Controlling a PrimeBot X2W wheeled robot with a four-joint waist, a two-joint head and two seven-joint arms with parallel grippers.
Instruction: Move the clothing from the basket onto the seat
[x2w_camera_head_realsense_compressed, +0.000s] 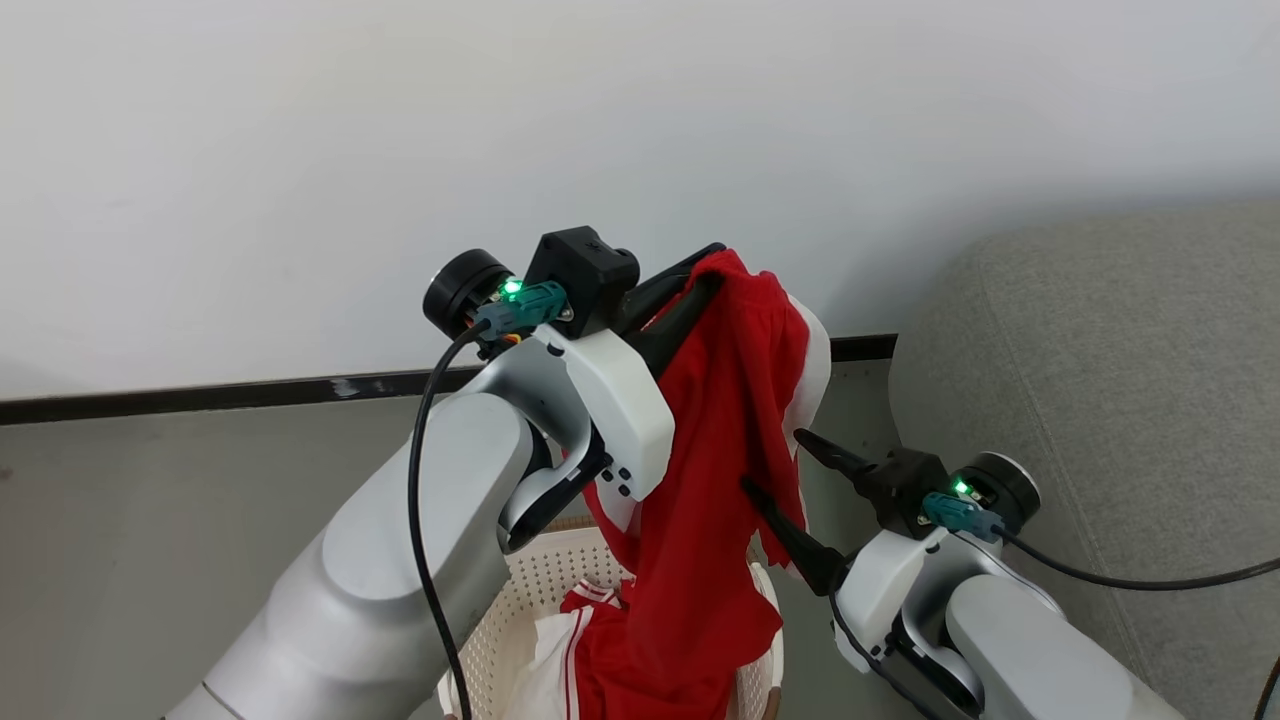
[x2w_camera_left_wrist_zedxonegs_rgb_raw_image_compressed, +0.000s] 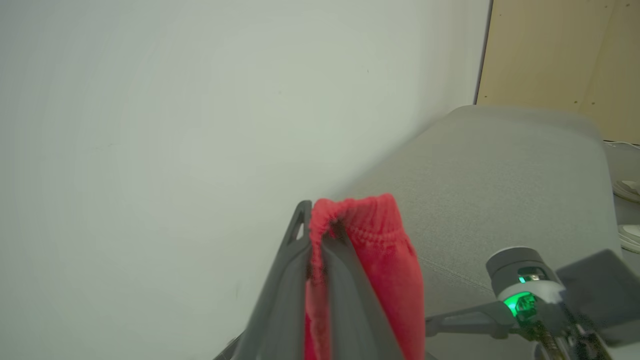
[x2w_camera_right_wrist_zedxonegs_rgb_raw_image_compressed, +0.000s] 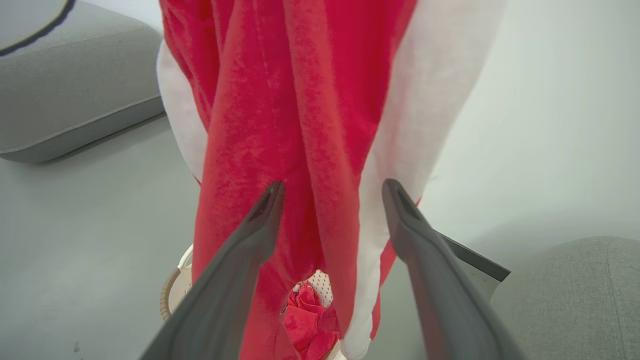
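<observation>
A red garment with white side panels (x2w_camera_head_realsense_compressed: 735, 400) hangs from my raised left gripper (x2w_camera_head_realsense_compressed: 712, 268), which is shut on its gathered top edge (x2w_camera_left_wrist_zedxonegs_rgb_raw_image_compressed: 370, 220). The cloth's lower end trails down into the cream perforated basket (x2w_camera_head_realsense_compressed: 540, 585), where more red and white clothing (x2w_camera_head_realsense_compressed: 580, 645) lies. My right gripper (x2w_camera_head_realsense_compressed: 772, 460) stands open just right of the hanging cloth at mid-height. In the right wrist view its fingers (x2w_camera_right_wrist_zedxonegs_rgb_raw_image_compressed: 260, 220) straddle a red and white fold (x2w_camera_right_wrist_zedxonegs_rgb_raw_image_compressed: 320, 125) without pinching it. The grey seat (x2w_camera_head_realsense_compressed: 1110, 380) is to the right, beyond the basket.
A white wall with a dark baseboard (x2w_camera_head_realsense_compressed: 200, 395) runs behind the basket. Grey floor (x2w_camera_head_realsense_compressed: 150, 520) lies to the left. A wooden panel (x2w_camera_left_wrist_zedxonegs_rgb_raw_image_compressed: 560, 60) stands past the sofa's far end. The basket's brown rim (x2w_camera_right_wrist_zedxonegs_rgb_raw_image_compressed: 167, 292) shows under the garment.
</observation>
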